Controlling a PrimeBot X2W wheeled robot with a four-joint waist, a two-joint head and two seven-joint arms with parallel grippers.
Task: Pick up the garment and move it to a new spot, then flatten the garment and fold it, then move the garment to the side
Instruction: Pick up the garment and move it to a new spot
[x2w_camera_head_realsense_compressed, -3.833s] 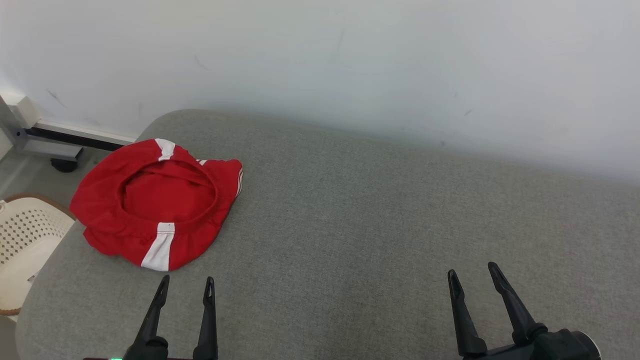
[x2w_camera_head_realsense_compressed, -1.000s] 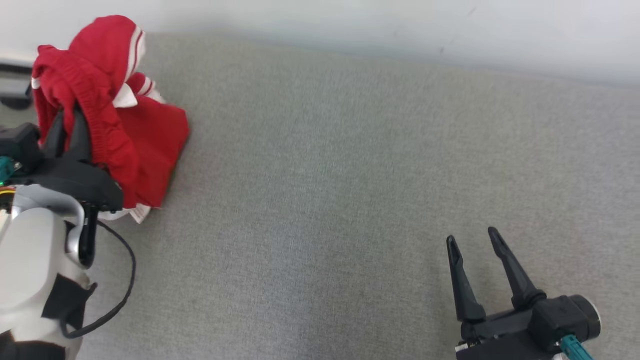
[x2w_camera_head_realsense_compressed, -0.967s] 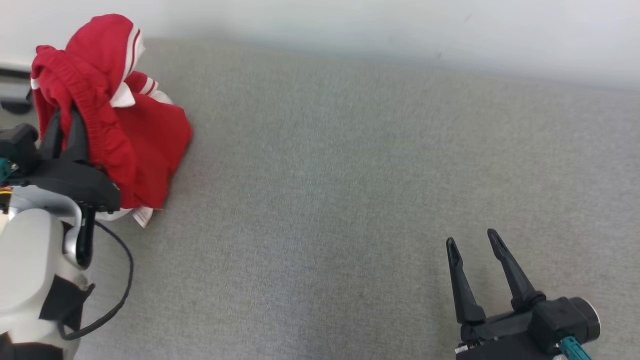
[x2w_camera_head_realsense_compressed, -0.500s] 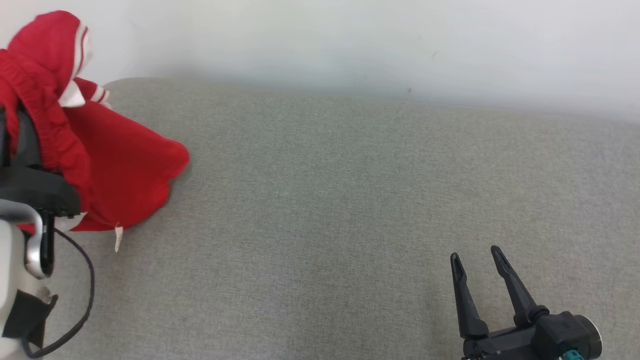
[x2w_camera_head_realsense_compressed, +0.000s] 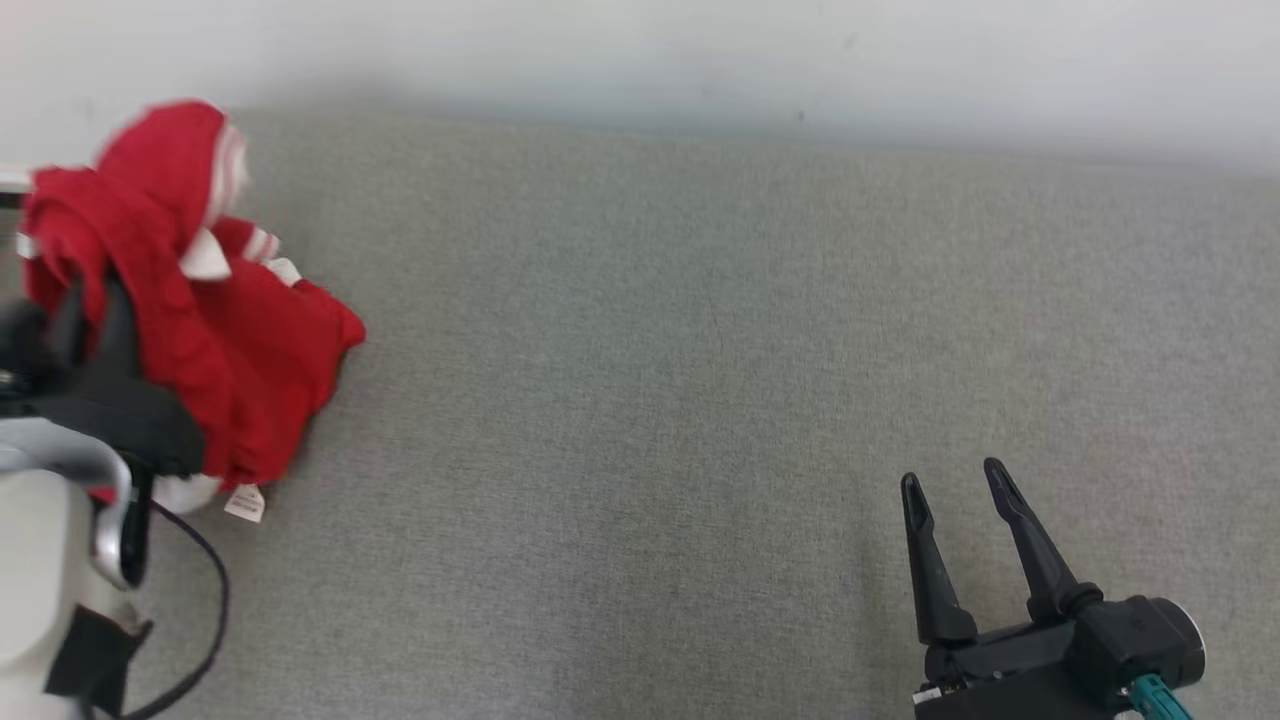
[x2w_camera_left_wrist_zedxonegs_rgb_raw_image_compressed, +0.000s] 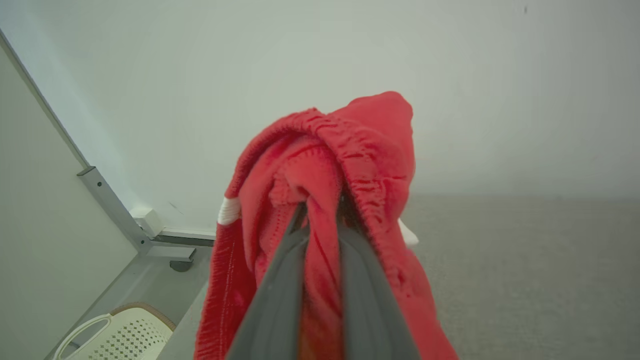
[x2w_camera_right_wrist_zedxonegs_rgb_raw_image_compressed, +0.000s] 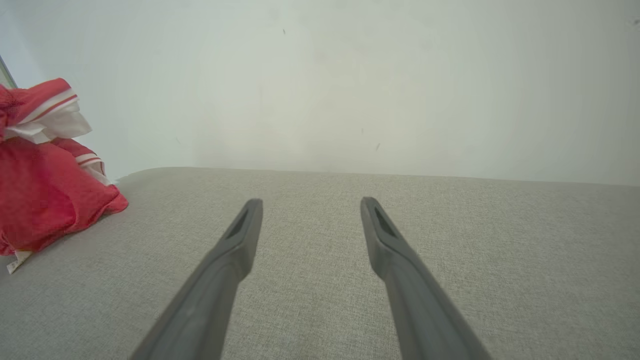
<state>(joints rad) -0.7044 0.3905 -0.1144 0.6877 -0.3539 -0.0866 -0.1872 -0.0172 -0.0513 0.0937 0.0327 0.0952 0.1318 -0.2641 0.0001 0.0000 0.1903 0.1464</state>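
Note:
The garment (x2w_camera_head_realsense_compressed: 200, 300) is red with white stripes and an elastic waistband, and it hangs bunched at the left of the grey cushioned surface (x2w_camera_head_realsense_compressed: 650, 400). My left gripper (x2w_camera_head_realsense_compressed: 90, 290) is shut on the waistband, red cloth draped over its fingertips. In the left wrist view the garment (x2w_camera_left_wrist_zedxonegs_rgb_raw_image_compressed: 340, 165) wraps both fingers (x2w_camera_left_wrist_zedxonegs_rgb_raw_image_compressed: 280, 290), with a fold pinched between them. Its lower end touches the surface, a small white tag (x2w_camera_head_realsense_compressed: 244, 504) hanging down. My right gripper (x2w_camera_head_realsense_compressed: 955, 485) stands open at the lower right, nothing between its fingers. From the right wrist view the garment (x2w_camera_right_wrist_zedxonegs_rgb_raw_image_compressed: 45, 190) shows far left, away from that gripper (x2w_camera_right_wrist_zedxonegs_rgb_raw_image_compressed: 310, 202).
A pale wall (x2w_camera_head_realsense_compressed: 640, 50) runs right behind the grey surface. In the left wrist view a cream perforated basket (x2w_camera_left_wrist_zedxonegs_rgb_raw_image_compressed: 110, 335) sits on the floor at the left, beside a grey metal frame (x2w_camera_left_wrist_zedxonegs_rgb_raw_image_compressed: 115, 215). A dark cable (x2w_camera_head_realsense_compressed: 195, 600) loops from my left forearm.
The head view has shifted, so the camera moved. The garment lay flat on the surface before and now hangs bunched, clamped in my left gripper. My right gripper is still open.

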